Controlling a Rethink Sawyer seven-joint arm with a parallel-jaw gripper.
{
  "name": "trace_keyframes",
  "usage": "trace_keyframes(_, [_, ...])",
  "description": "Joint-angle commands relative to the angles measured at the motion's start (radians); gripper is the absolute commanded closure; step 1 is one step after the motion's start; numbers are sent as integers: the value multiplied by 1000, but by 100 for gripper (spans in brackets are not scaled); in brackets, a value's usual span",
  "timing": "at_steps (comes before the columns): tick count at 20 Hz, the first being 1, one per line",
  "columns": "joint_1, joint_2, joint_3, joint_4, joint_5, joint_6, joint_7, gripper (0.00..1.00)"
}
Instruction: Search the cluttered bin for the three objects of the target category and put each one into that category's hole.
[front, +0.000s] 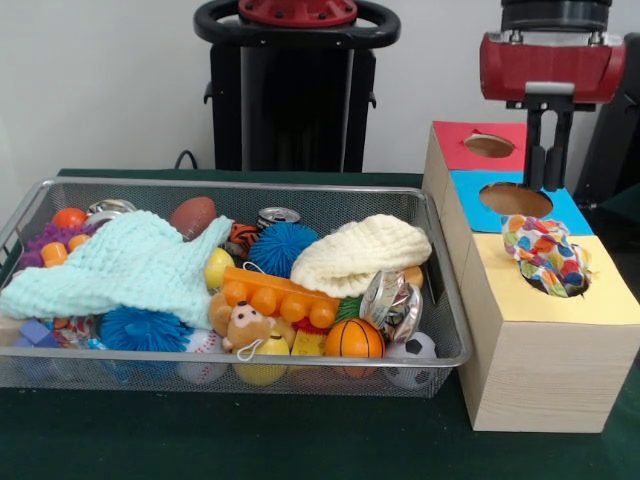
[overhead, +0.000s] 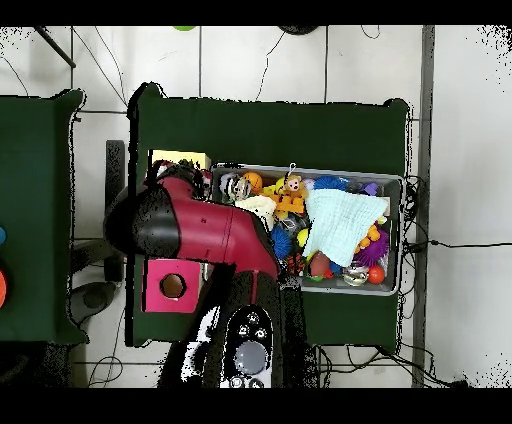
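The wire mesh bin (front: 250, 186) sits at the left, full of toys; it also shows in the overhead view (overhead: 401, 230). One small white cloth with coloured patches (front: 545, 255) lies bunched on the yellow-surround hole (front: 600, 295) of the pale wooden box, partly down in it. My gripper (front: 549, 182) hangs just behind the cloth, over the blue-surround hole (front: 515, 200), closed and empty. I see no other patterned cloth clearly in the bin. In the overhead view the arm (overhead: 200, 230) covers the gripper and most of the boxes.
A large mint knitted cloth (front: 120, 265) and a cream knitted cloth (front: 360, 255) cover much of the bin's clutter. Balls, cans and plastic toys lie around them. The red-surround hole (front: 489, 146) is the farthest box top.
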Motion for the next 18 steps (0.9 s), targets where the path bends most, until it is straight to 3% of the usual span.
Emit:
trace_keyframes(1, [-14,7,76,72,-44,85,86,100])
trace_keyframes(4, [-12,28,86,89,-42,38,106,100])
trace_keyframes(8, [35,69,32,74,-47,21,145,100])
trace_keyframes(18, [37,114,50,115,-40,-60,164,100])
